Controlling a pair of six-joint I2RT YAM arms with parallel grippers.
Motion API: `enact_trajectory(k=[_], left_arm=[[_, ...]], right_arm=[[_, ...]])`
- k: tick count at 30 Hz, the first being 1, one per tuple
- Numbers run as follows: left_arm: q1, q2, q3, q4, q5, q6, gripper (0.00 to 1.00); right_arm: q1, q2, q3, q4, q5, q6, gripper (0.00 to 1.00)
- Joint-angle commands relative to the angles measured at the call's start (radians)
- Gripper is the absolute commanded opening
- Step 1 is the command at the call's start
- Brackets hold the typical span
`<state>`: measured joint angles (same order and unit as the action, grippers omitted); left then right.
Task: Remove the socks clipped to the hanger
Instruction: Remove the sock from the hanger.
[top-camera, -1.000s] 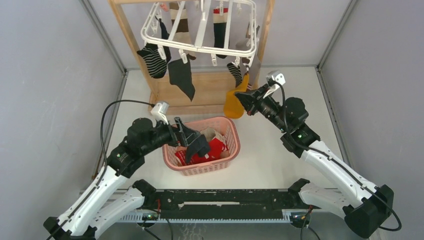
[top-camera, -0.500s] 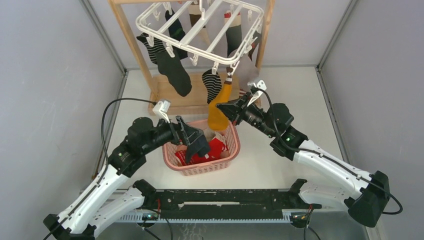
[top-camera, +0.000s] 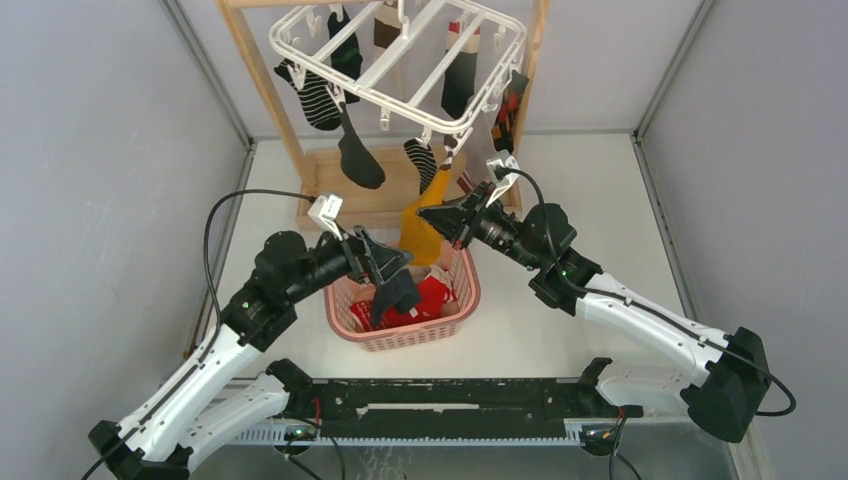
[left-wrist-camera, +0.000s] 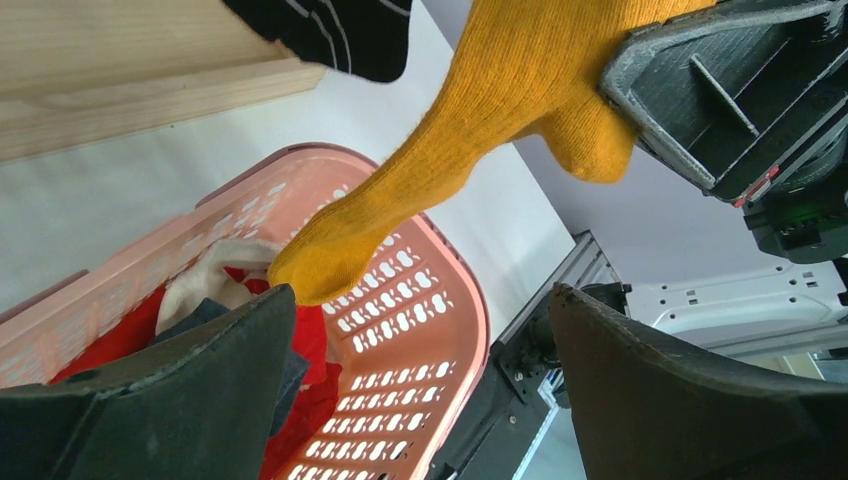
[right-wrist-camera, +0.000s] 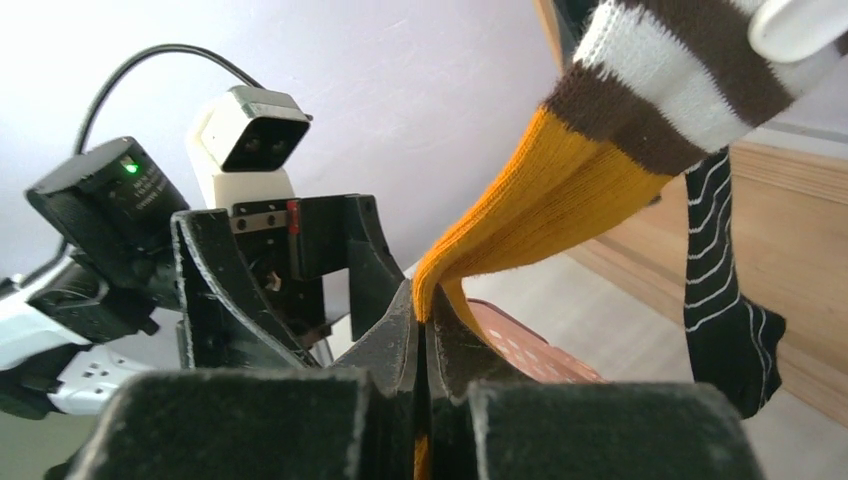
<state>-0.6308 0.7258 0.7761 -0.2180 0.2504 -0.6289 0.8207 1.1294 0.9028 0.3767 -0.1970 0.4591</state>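
The white hanger (top-camera: 398, 62) hangs tilted from the wooden stand, with several socks clipped to it. They include a striped black-white sock (top-camera: 316, 96), a black sock (top-camera: 358, 160) and a brown-banded sock (top-camera: 460, 72). My right gripper (top-camera: 441, 216) is shut on the mustard yellow sock (top-camera: 420, 228) and holds it stretched over the basket. In the right wrist view the sock (right-wrist-camera: 560, 190) runs up from the gripper (right-wrist-camera: 428, 322) to its brown-white cuff, which sits under a white clip (right-wrist-camera: 800, 25). My left gripper (top-camera: 386, 276) is open and empty over the basket, just left of the yellow toe (left-wrist-camera: 320, 268).
The pink basket (top-camera: 471, 290) sits between the arms and holds red, white and dark socks (top-camera: 428, 298). The tall wooden stand (top-camera: 262, 88) and its base board (top-camera: 375, 198) stand behind it. Grey walls close in on both sides.
My right gripper has pulled the yellow sock left and nearer, over the basket. The hanger has swung and tilted with it. The left arm has barely moved.
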Motion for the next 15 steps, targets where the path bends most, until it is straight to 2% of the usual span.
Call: enact_trajectory(k=[1, 15], left_arm=[[-0.009, 0.000, -0.025, 0.101, 0.026, 0.013, 1.00], [-0.018, 0.045, -0.044, 0.213, -0.019, 0.058, 1.00]], right_arm=[[0.011, 0.000, 0.050, 0.095, -0.037, 0.084, 0.00], [0.020, 0.021, 0.091, 0.101, -0.076, 0.155, 0.00]])
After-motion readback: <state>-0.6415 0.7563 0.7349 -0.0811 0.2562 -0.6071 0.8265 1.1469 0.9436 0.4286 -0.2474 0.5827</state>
